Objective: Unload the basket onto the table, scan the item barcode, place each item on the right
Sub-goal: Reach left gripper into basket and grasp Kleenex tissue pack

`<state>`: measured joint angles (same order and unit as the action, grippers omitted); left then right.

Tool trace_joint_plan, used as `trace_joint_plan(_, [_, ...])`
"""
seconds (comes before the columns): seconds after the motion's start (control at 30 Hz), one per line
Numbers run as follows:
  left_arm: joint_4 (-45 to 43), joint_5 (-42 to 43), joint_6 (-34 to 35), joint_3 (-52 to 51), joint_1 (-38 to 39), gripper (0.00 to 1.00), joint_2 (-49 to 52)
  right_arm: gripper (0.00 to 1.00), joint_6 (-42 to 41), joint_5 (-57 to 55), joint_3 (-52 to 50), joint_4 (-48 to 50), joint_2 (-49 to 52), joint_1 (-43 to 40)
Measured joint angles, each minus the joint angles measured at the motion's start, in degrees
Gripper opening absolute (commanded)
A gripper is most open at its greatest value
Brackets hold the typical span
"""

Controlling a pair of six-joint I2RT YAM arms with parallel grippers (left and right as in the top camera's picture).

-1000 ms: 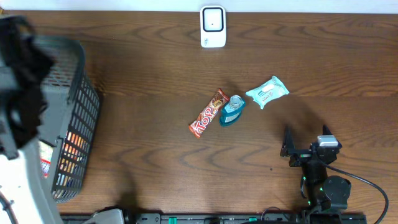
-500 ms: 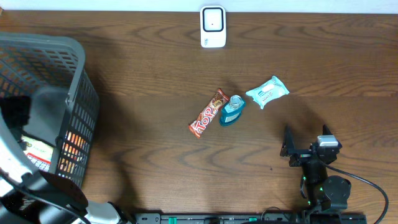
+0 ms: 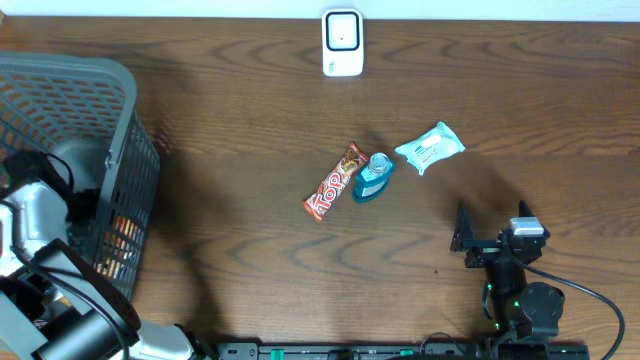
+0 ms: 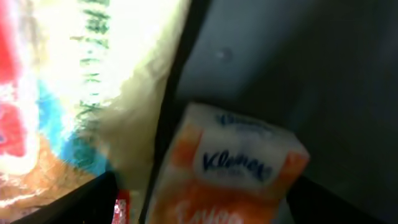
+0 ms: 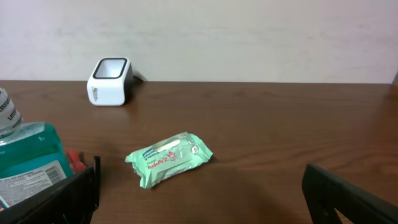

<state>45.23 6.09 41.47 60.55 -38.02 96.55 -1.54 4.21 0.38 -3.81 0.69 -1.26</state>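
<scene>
1. An orange Kleenex pack (image 4: 236, 168) lies inside the grey mesh basket (image 3: 120, 150) at the left edge of the overhead frame. In the left wrist view it fills the lower centre, blurred.
2. The left gripper (image 4: 205, 196) reaches down into the basket. Its jaws stand wide, one on either side of the pack, with no grip visible.
3. A pale packet (image 4: 81, 93) with green lettering lies just beside the pack, at upper left.
4. A white scanner (image 3: 342, 43) stands at the top centre of the desk (image 3: 250, 120).
5. At mid-frame lie a chocolate bar (image 3: 336, 182), touching a blue bottle (image 3: 373, 178), and nearby a green wipes pack (image 3: 430, 147).
6. The right gripper (image 5: 202, 186) sits at lower right, jaws fully apart and holding nothing.
</scene>
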Motion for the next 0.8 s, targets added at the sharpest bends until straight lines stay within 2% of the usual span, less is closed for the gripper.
trace_joint_plan(0.17, [-5.9, -0.3, -1.2, -3.7, 0.6, 0.87, -1.9, 0.99, 0.0, 0.0, 0.0, 0.0, 0.0, 0.0])
trace_joint_plan(0.2, [-7.3, -0.4, -1.2, -4.4, 0.6, 0.83, -2.4, 0.99, 0.0, 0.0, 0.0, 0.0, 0.0, 0.0])
trace_joint_plan(0.27, [-8.7, -0.5, -1.5, -5.3, 0.6, 0.69, -2.9, 0.99, 0.0, 0.0, 0.0, 0.0, 0.0, 0.0])
trace_joint_plan(0.3, [-9.1, -0.7, -1.5, -5.6, 0.6, 0.57, -3.1, 0.99, 0.0, 0.0, 0.0, 0.0, 0.0, 0.0])
trace_joint_plan(0.37, [-9.4, -1.2, -2.2, -5.9, 0.5, 0.41, -3.1, 0.99, 0.0, 0.0, 0.0, 0.0, 0.0, 0.0])
trace_joint_plan(0.43, [-10.1, -0.5, -2.8, -5.9, 0.5, 0.33, -2.8, 0.99, 0.0, 0.0, 0.0, 0.0, 0.0, 0.0])
trace_joint_plan(0.5, [-9.7, -0.2, -3.6, -5.5, 0.6, 0.29, -2.5, 0.99, 0.0, 0.0, 0.0, 0.0, 0.0, 0.0])
trace_joint_plan(0.8, [-1.8, 0.7, -4.7, -0.6, 0.6, 0.29, -2.3, 0.99, 0.0, 0.0, 0.0, 0.0, 0.0, 0.0])
